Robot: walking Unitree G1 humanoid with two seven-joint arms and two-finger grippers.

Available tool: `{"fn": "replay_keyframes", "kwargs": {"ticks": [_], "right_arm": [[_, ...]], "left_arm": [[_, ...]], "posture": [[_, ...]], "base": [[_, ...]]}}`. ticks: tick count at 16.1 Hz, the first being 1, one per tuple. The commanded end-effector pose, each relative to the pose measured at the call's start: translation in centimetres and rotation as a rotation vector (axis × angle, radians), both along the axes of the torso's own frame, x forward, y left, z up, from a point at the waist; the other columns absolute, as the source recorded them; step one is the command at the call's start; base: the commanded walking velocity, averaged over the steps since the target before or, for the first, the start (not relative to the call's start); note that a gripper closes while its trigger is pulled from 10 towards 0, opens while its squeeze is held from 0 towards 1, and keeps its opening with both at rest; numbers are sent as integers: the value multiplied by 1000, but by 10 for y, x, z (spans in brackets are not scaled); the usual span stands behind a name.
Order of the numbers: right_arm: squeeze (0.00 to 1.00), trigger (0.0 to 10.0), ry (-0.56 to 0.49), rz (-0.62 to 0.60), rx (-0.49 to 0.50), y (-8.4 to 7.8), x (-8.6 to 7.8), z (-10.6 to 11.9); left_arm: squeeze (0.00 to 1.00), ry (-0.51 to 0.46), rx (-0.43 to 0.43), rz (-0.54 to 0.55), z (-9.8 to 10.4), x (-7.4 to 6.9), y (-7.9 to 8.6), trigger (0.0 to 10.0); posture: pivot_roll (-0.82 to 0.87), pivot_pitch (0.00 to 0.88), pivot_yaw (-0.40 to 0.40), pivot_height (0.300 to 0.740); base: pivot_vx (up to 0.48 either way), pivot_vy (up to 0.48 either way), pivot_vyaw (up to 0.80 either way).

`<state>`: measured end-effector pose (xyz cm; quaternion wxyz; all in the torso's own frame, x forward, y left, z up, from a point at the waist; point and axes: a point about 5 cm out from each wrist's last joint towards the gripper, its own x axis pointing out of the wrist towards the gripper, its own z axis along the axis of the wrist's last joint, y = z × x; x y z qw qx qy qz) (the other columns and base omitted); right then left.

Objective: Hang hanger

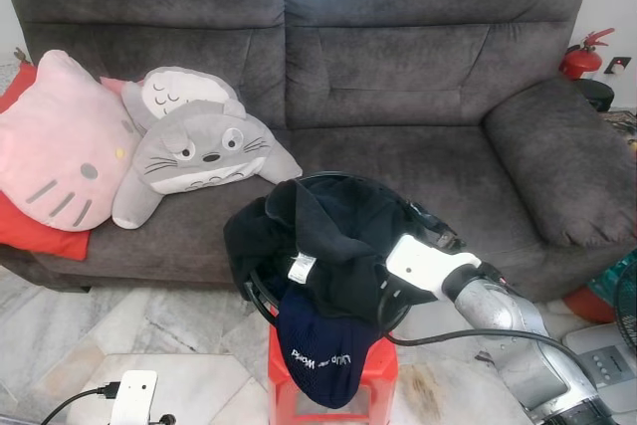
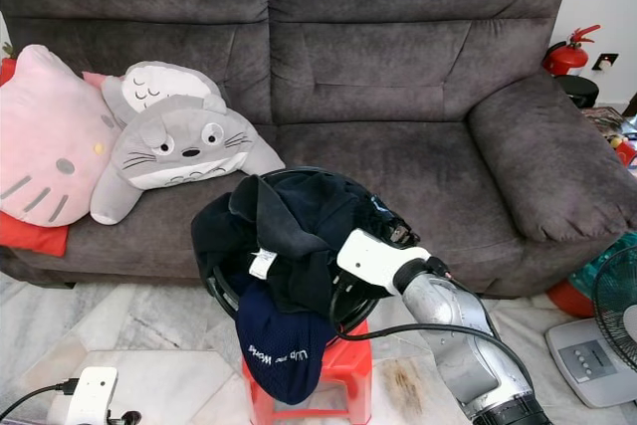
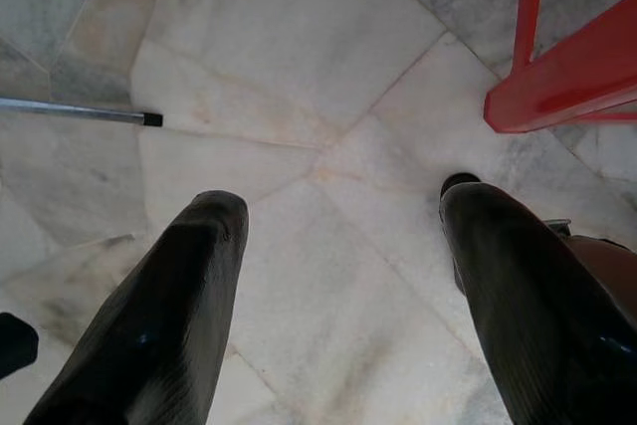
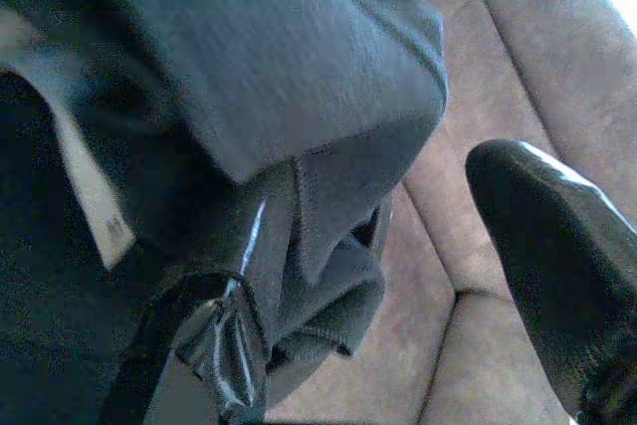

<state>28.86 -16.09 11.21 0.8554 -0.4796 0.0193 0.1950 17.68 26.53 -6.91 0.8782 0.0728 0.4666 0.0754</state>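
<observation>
I cannot make out a hanger as such; what I see is a heap of dark clothes (image 1: 328,236) piled in a round black basket (image 1: 261,298), which sits on a red stool (image 1: 338,377) just in front of the sofa (image 1: 398,77). A white label shows on the heap, and a navy piece with white lettering hangs down over the basket's front edge, covering part of the stool.

My right gripper (image 4: 398,276) is at the basket, on the side toward the sofa's armrest, its white wrist housing (image 1: 428,266) touching the pile. In the right wrist view its fingers (image 4: 557,266) stand wide apart, one of them pushed in against a dark fold of cloth, the other free with sofa fabric behind it. They grip nothing that I can see.

My left gripper (image 3: 338,286) hangs idle over the marble floor (image 3: 299,97) beside the stool's red leg, fingers spread wide and empty.

On the sofa seat, off to the basket's left, lie a grey plush cushion (image 1: 194,151) and a pink cat-face cushion (image 1: 65,141). A red fire extinguisher (image 1: 582,55) stands behind the sofa's armrest.
</observation>
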Motion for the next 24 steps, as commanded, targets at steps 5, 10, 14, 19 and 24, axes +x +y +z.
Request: {"fn": "replay_keyframes", "kwargs": {"ticks": [5, 10, 14, 19, 24], "right_arm": [[0, 10000, -144, 17, 21, 2, 2, 16], [0, 10000, -111, -105, 67, -9, 8, 12], [0, 10000, 26, -82, 46, -5, 4, -7], [0, 10000, -77, 43, 73, 13, 9, 9], [0, 10000, -112, 102, 34, 18, 7, 8]], "left_arm": [[0, 15, 18, -20, 0, -3, 2, 10000], [0, 15, 19, -22, 0, -3, 3, 10000], [0, 14, 21, -21, 0, -3, 3, 10000], [0, 12, 23, -20, 0, -2, 3, 10000], [0, 11, 23, -18, 0, -3, 2, 10000]], "posture": [[-152, 51, 44, 740], [-152, 51, 46, 740], [-149, 50, 45, 740], [-144, 48, 45, 740], [-144, 47, 44, 740]], "base": [[0, 0, 0], [0, 0, 0], [0, 0, 0], [0, 0, 0], [0, 0, 0]]}}
